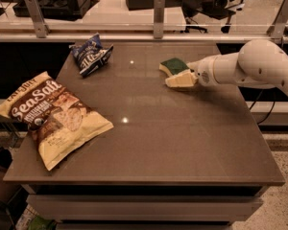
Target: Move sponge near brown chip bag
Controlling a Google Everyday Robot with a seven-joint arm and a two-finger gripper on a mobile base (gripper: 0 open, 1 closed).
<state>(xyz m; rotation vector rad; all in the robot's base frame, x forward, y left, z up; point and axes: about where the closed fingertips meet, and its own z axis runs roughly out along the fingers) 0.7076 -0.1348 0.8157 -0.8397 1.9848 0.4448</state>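
The sponge (pixel 173 65), dark green on top with a pale yellow body, lies on the table's far right part. My gripper (pixel 181 79) reaches in from the right on a white arm and sits right against the sponge's near side, low over the table. The brown chip bag (pixel 52 117), brown and cream with white "Sea Salt" lettering, lies flat at the table's left front, far from the sponge.
A small blue and white snack bag (pixel 90 54) lies at the far left of the brown table (pixel 182 143). A rail with metal posts (pixel 158 17) runs behind the table. The table's right edge is close under my arm.
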